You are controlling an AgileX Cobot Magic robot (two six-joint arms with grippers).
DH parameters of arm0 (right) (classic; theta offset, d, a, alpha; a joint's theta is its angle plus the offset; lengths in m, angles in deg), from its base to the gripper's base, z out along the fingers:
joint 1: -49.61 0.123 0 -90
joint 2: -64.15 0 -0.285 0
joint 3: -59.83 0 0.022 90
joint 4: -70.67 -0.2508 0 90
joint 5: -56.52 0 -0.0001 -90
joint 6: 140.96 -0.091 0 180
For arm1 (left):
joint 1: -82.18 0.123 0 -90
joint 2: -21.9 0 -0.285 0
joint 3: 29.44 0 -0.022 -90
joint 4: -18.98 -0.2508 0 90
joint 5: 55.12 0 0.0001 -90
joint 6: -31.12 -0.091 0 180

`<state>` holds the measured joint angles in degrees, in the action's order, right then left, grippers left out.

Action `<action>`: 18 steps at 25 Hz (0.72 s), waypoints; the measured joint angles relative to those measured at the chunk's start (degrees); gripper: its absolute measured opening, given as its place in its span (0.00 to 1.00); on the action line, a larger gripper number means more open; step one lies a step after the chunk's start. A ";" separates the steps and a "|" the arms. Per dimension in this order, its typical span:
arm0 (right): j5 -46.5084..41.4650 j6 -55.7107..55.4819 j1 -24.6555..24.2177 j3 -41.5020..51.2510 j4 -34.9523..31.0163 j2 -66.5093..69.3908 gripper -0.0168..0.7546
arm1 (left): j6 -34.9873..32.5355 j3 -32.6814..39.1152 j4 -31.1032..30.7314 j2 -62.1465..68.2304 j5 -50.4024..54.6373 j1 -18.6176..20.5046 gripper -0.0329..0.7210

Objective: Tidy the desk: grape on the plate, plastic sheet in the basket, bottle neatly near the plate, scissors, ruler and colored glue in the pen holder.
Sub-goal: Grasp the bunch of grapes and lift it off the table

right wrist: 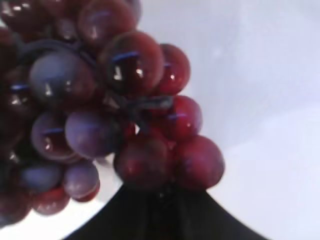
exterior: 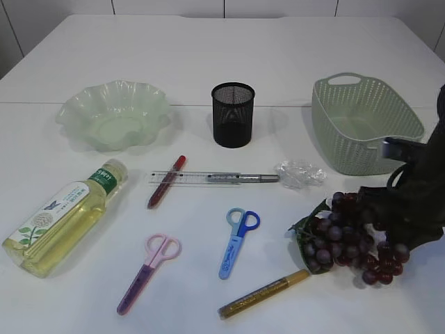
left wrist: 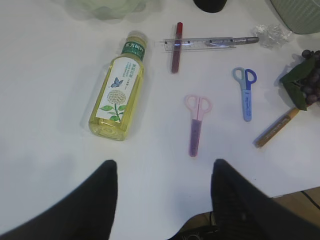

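Note:
A dark red grape bunch (exterior: 344,236) with green leaves lies at the front right of the table. My right gripper (exterior: 381,209) is down on it, jaws shut against the grapes (right wrist: 145,100). The left gripper (left wrist: 162,167) hovers open over bare table below the pink scissors (left wrist: 196,122). The bottle (exterior: 66,216) lies on its side at the left. A clear ruler (exterior: 195,179) rests on a red glue pen (exterior: 167,181), with a gold glue pen (exterior: 264,293) at the front. Blue scissors (exterior: 238,233) lie mid-table and the crumpled plastic sheet (exterior: 299,172) beside the basket (exterior: 348,149).
A pale green wavy plate (exterior: 76,111) stands back left and the black mesh pen holder (exterior: 233,115) back centre. A grey pen (exterior: 247,178) lies along the ruler. The table's front edge shows in the left wrist view.

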<state>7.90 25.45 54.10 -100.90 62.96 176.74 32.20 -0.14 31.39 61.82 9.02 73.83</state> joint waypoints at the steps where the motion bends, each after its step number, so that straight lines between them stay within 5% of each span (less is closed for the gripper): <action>1: -0.52 0.00 0.00 0.00 0.26 -1.03 0.11 | 0.00 0.00 0.00 0.00 0.00 0.00 0.62; 18: -9.02 0.89 0.00 -7.36 0.90 -11.84 0.11 | 0.00 0.00 0.00 0.00 -0.81 0.00 0.62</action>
<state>-1.12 26.35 54.10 -108.26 63.87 164.90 32.20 -0.14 31.39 61.82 8.22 73.83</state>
